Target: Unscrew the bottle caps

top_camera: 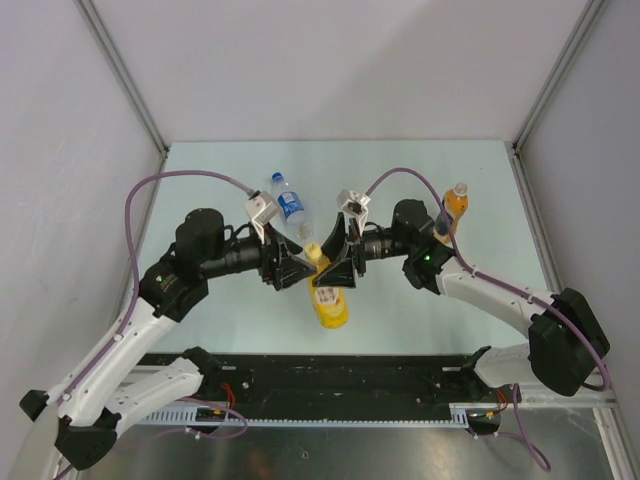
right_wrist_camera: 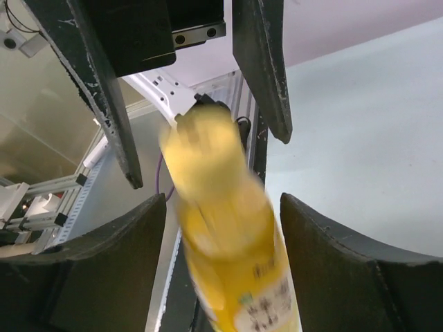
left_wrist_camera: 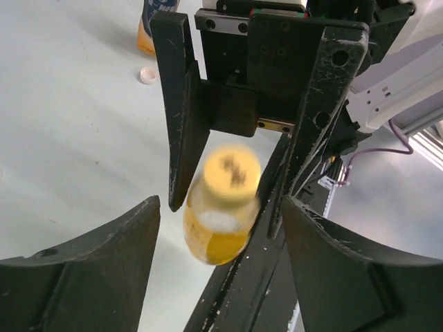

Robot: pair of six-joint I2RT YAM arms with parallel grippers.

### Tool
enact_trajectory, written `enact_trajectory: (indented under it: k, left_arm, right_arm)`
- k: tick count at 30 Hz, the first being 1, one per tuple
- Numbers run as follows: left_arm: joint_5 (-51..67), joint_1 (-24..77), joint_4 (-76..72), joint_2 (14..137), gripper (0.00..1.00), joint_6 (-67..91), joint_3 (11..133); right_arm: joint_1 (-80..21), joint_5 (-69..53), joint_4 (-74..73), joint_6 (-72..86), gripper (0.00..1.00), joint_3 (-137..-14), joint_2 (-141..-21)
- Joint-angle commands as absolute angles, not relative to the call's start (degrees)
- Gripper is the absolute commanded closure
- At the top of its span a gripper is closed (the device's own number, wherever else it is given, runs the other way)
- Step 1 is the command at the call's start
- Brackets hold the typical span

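The yellow bottle [top_camera: 328, 298] leans between my two grippers, its yellow cap [top_camera: 313, 250] uppermost. In the left wrist view the yellow cap [left_wrist_camera: 232, 173] faces the camera, blurred, and my left gripper [left_wrist_camera: 221, 207] stands open, touching neither side of it. My right gripper [right_wrist_camera: 223, 200] is open round the blurred yellow bottle [right_wrist_camera: 232, 249], with a gap on each side. The clear bottle [top_camera: 290, 207] with a blue cap [top_camera: 277, 179] lies behind the left gripper [top_camera: 290, 268]. The orange bottle [top_camera: 454, 208] stands upright beyond the right gripper [top_camera: 340, 265]. A whitish cap [left_wrist_camera: 147, 75] lies loose on the table.
The pale green table [top_camera: 220, 190] is walled in by white panels on three sides. A black rail [top_camera: 330, 372] runs along its near edge, just below the yellow bottle. Purple cables [top_camera: 180, 177] arch over both arms.
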State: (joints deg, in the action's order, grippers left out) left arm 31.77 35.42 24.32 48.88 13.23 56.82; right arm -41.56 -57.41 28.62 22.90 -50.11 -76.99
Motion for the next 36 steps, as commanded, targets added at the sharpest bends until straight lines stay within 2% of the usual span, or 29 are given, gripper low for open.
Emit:
enact_trajectory:
  k: [1,6,13,25,32,36]
  left_arm:
    - [29.8,35.7,21.7,46.4,0.18,13.3,57.8]
    - [25.5,35.7,21.8,43.8,0.02,12.8,56.7]
    - [19.7,35.6,21.8,40.7,0.01,12.6,55.4]
    - [24.1,36.8,22.0,46.8,0.01,10.7,50.4]
    - [15.4,48.6,25.0,54.0,0.01,5.7,49.6]
    - [10.4,54.6,26.0,56.7,0.01,3.9,49.4]
  right_arm:
    - [-41.9,-57.4,30.7,23.4,0.32,-53.4,-77.1]
    - [-41.4,-55.7,29.1,23.8,0.44,-54.3,-76.7]
    - [-37.9,-53.4,31.2,27.3,0.52,-55.1,-75.7]
    - [-32.0,-48.8,18.2,22.2,0.35,-55.4,-73.9]
    - [-25.8,-46.0,10.4,20.3,0.16,-55.4,-71.6]
    - [-23.7,-44.5,7.1,18.6,0.09,-55.4,-70.0]
